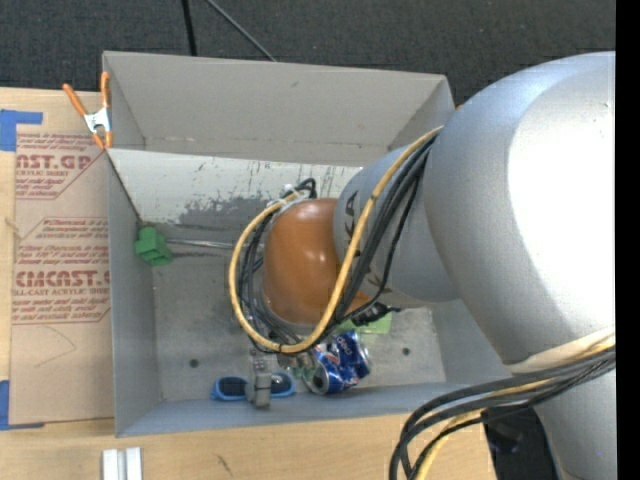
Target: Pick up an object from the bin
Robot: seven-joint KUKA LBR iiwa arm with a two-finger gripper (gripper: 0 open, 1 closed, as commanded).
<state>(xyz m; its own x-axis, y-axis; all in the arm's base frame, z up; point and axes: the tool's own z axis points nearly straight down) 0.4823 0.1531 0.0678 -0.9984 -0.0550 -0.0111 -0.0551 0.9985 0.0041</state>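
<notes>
Blue is what you should look at first: your gripper (262, 386) is down low in the bin (180, 318), close to its front wall, and a flat blue piece with a dark middle (230, 389) lies right under and beside it.

Do you have it, though? From this view I cannot tell whether the jaws are open or closed. The orange wrist cover (300, 258) and the cables (240, 268) sit above them and hide how they stand.

Agreed, so I would call this the grasp step: reached down, nothing lifted yet as far as the view shows.

Watch what is next to it. A crumpled blue-and-white can (343, 360) lies just beside the gripper, towards the front right corner, with something green (372, 318) tucked under the arm behind it. The small green block (153, 245) against the left wall is well apart and no concern.

Then your next move calls for a firm close on the flat piece and a straight lift. It lies low on the floor, so it could slip out. Keep clear of the front wall as you rise.
</notes>
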